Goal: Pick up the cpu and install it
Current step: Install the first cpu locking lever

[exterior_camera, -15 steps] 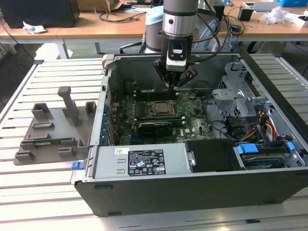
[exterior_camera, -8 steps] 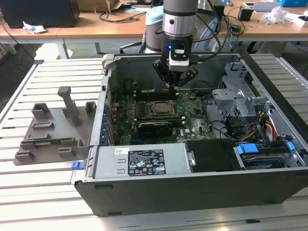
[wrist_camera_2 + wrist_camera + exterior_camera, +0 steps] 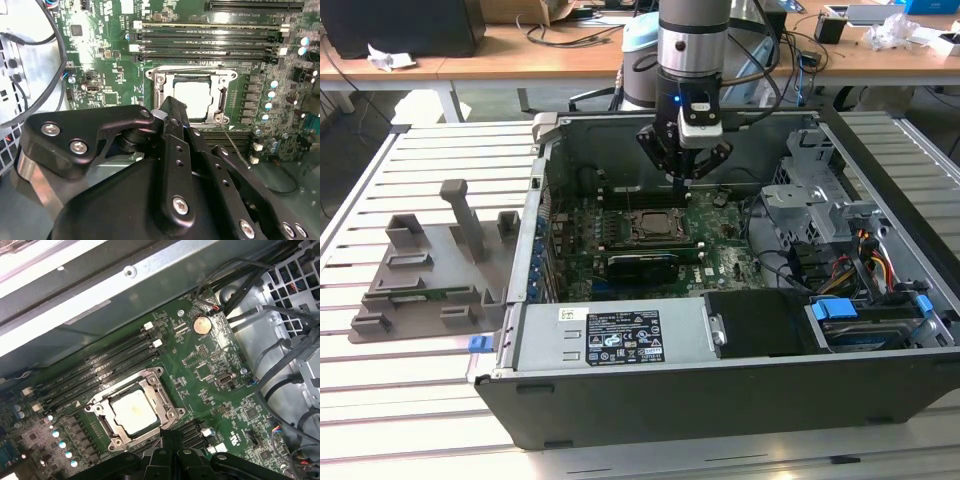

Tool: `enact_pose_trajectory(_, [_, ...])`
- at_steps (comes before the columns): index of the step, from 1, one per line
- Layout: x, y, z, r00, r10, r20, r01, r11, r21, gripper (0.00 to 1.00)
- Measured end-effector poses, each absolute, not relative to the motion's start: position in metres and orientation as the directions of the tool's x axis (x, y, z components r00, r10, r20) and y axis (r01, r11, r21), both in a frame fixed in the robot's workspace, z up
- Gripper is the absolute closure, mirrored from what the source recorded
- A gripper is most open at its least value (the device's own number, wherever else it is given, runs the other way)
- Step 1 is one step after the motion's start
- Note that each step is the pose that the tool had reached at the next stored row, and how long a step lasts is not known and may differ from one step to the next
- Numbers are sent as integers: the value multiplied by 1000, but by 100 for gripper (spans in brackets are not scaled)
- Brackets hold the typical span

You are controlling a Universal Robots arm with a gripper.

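Hovering inside the open computer case [image 3: 720, 392] above the green motherboard [image 3: 210, 360], the arm's gripper [image 3: 169, 105] has its fingers pressed together, holding nothing. The cpu [image 3: 134, 412], a pale silvery-grey square, lies flat within the socket frame [image 3: 149, 376], near the fingertips.
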State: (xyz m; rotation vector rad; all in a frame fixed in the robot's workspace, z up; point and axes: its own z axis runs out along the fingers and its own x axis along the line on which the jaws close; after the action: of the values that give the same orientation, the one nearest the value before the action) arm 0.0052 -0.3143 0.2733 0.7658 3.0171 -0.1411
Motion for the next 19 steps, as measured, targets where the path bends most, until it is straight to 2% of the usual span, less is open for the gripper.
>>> enact_pose_trajectory(19, [5, -314, 273, -958, 284, -47, 287, 955, -81, 89])
